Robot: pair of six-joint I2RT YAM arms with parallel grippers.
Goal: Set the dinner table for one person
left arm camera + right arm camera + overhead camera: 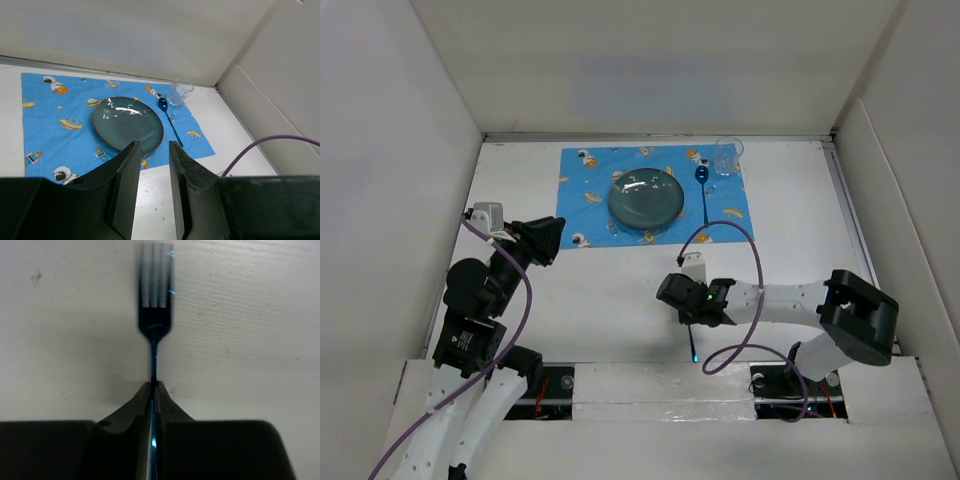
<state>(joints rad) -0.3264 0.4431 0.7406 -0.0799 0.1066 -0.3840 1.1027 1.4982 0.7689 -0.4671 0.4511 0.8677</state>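
— Right gripper (155, 386): we see its jaws pressed together on the thin handle of the fork (155, 315), tines pointing away. Where does it sit?

— Over the dinner table (610, 310), close to the near edge and right of the middle. We cannot tell whether the tines touch the surface. We judge the fork light, stiff and slick. A pinch on the flat handle suits it, though it may swivel between the pads.

— And the vessels?

— They stand on the placemat (45, 135) toward the far edge. The plate (646, 198), bare, is at its centre. The glass (728, 155), apparently empty and fragile, is at its far right corner. The spoon (704, 195) lies just right of the plate. Left gripper (153, 146): narrow gap, nothing held.
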